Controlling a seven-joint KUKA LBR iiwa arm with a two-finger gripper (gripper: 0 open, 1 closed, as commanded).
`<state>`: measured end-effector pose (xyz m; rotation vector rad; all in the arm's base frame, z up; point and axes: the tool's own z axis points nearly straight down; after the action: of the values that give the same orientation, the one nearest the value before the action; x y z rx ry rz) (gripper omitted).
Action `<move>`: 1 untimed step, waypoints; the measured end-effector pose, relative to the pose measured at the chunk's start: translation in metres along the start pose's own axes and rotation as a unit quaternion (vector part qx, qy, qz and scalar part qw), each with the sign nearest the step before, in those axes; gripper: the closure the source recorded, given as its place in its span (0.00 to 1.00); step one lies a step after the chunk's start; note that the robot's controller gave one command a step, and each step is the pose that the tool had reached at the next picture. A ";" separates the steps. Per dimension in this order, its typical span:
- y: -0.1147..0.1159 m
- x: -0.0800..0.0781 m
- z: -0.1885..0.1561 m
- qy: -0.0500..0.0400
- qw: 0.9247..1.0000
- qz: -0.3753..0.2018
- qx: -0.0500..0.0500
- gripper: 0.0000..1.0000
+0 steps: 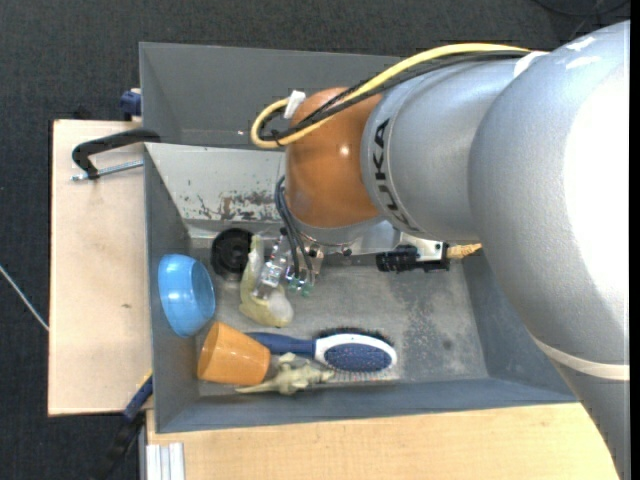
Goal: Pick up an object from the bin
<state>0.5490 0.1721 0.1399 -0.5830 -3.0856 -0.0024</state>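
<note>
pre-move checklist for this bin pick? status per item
1. Gripper inside the bin: ok.
2. Candidate under it: pale yellowish object, left of centre, gripper at its upper right part: ok.
3. Grasp secured on it: cannot tell, the wrist blocks the view.
4. Black round thing and blue bowl apart from the gripper, to the left: ok.
5. Orange cup and blue-and-white brush along the near wall, out of the gripper's way: ok.
</note>
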 end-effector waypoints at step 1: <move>0.000 0.000 0.000 0.000 1.000 0.000 0.000 0.00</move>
<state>0.5491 0.1721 0.1397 -0.5828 -3.0861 -0.0025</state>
